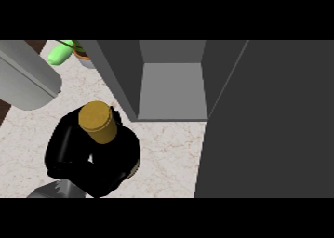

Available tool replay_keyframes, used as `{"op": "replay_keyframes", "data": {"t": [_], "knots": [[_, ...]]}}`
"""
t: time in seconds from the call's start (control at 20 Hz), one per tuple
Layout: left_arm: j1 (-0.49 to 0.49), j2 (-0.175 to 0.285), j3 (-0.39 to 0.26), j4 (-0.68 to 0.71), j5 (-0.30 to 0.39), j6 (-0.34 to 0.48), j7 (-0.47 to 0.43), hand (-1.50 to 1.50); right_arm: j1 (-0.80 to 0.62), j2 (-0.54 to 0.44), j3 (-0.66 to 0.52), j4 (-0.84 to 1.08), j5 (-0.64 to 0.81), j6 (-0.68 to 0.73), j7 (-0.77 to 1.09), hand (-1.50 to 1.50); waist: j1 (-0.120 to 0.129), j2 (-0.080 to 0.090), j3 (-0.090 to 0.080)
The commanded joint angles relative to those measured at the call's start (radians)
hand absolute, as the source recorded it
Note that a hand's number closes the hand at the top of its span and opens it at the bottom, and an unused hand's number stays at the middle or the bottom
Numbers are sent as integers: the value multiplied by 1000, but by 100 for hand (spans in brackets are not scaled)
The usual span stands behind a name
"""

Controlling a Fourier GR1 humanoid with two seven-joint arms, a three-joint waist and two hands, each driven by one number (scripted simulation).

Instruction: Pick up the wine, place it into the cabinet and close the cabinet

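Note:
The wine bottle [98, 122] shows from above as a golden-yellow cylinder over the marbled counter [166, 153], left of centre. My left hand [94, 158] is black and is curled round the bottle from below and both sides, hiding its lower part. The hand and bottle sit just left of and in front of the cabinet's opening. The grey cabinet [170, 88] stands open at the middle top, its inner floor bare. Its door [272, 121] is swung out as a big dark panel filling the right side. My right hand does not show.
A large pale grey cylinder [22, 76] lies at the upper left. Behind it are a green object [61, 52] and a plant pot [84, 56]. The cabinet's left wall [117, 79] stands close to the bottle's right.

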Motion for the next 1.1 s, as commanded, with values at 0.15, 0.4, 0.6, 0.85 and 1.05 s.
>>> {"op": "replay_keyframes", "data": {"t": [0.15,0.4,0.6,0.85,1.05], "knots": [[-61,-8,-177,-25,-5,190,48,150,-17,-10,-70,-59,-100,15,32,-150,2,2,0],[-238,-8,-258,59,-3,388,90,150,82,2,-35,-126,-91,43,-1,-150,-8,1,0],[-337,-8,-244,101,-3,441,110,150,60,10,-50,-73,-86,39,-34,-150,-3,2,0],[-443,-9,-278,207,-3,553,117,150,-13,17,-18,-58,-47,15,24,-150,-4,3,0],[-451,-9,-310,237,-13,584,64,150,-7,31,-1,-34,-11,9,-2,-150,-2,3,0]]}}
